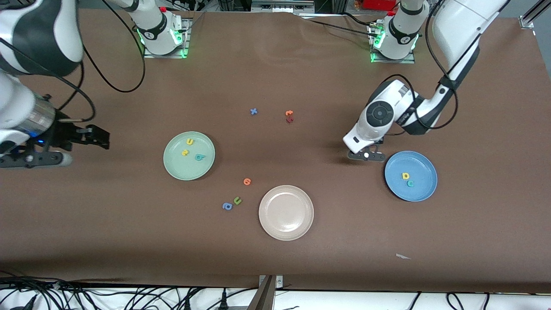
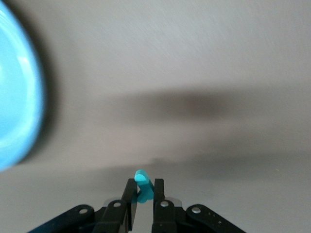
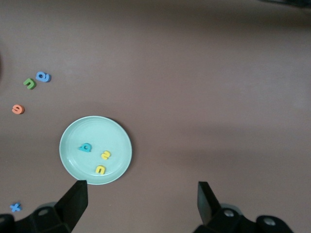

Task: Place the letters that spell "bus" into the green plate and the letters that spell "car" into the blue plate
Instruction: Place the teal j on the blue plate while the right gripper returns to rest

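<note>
The green plate holds a yellow "u", a yellow "s" and a teal "b". In the blue plate lie a yellow "a" and a teal "c". My left gripper hangs low over bare table just beside the blue plate. In the left wrist view that gripper is shut on the small teal "r". My right gripper waits open and empty at the right arm's end, with the green plate in its view.
A beige-white plate lies nearer the front camera, mid-table. Beside it are an orange letter, an olive "u" and a blue "a". Farther back lie a blue "x" and orange and dark-red letters.
</note>
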You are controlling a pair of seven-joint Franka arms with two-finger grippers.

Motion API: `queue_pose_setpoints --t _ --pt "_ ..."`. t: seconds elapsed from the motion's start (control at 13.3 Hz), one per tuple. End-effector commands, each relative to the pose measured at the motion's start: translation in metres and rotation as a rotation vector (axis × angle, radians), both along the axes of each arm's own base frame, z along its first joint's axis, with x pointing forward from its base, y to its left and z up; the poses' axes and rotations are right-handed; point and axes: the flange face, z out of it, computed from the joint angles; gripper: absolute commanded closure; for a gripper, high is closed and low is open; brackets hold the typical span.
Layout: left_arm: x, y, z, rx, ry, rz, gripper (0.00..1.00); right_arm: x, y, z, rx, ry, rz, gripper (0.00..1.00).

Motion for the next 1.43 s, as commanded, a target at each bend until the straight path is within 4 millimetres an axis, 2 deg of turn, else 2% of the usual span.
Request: queue_pose_setpoints --t 0.0,0.15,0.3,0.38,0.53,0.6,0.68,0.75,0.83,0.9,1.06,1.28,1.36 --pt "0.047 0.044 0.024 -0.031 0.054 -0.058 0.94 -0.034 -0.011 0.023 0.020 0.025 0.034 0.00" --pt "0.066 0.085 0.030 -0.049 0.062 -0.098 0.94 -0.057 -0.028 0.008 0.046 0.082 0.019 0.00" --pt "0.081 0.124 0.022 -0.054 0.069 -0.112 0.92 -0.103 -0.038 -0.005 0.064 0.091 0.001 0.00" --pt "0.086 0.139 0.016 -0.053 0.078 -0.122 0.92 -0.120 -0.040 -0.013 0.068 0.057 -0.013 0.00" --pt "0.088 0.168 0.002 -0.045 0.100 -0.132 0.86 -0.119 -0.059 -0.009 0.064 -0.011 -0.067 0.00" --pt "0.094 0.172 0.007 -0.043 0.084 -0.121 0.61 -0.114 -0.058 0.001 0.057 -0.038 -0.071 0.00" --pt "0.101 0.174 0.013 -0.047 0.066 -0.101 0.20 -0.106 -0.051 0.010 0.061 -0.053 -0.058 0.00" --pt "0.103 0.169 0.021 -0.043 0.050 -0.101 0.00 -0.101 -0.045 0.018 0.051 -0.053 -0.041 0.00" --pt "0.110 0.174 0.032 -0.039 0.029 -0.073 0.00 -0.099 -0.037 0.024 0.046 -0.039 -0.025 0.00" --pt "0.114 0.178 0.039 -0.042 0.014 -0.057 0.00 -0.095 -0.042 0.023 0.045 -0.038 -0.030 0.00" --pt "0.123 0.184 0.065 -0.030 -0.032 -0.044 0.00 -0.095 -0.040 0.023 0.043 -0.037 -0.028 0.00" --pt "0.125 0.196 0.113 0.024 -0.045 -0.027 0.00 -0.095 -0.035 0.022 0.043 -0.035 -0.022 0.00" --pt "0.128 0.209 0.124 0.036 -0.033 -0.002 0.00 -0.095 -0.036 0.022 0.043 -0.033 -0.024 0.00"
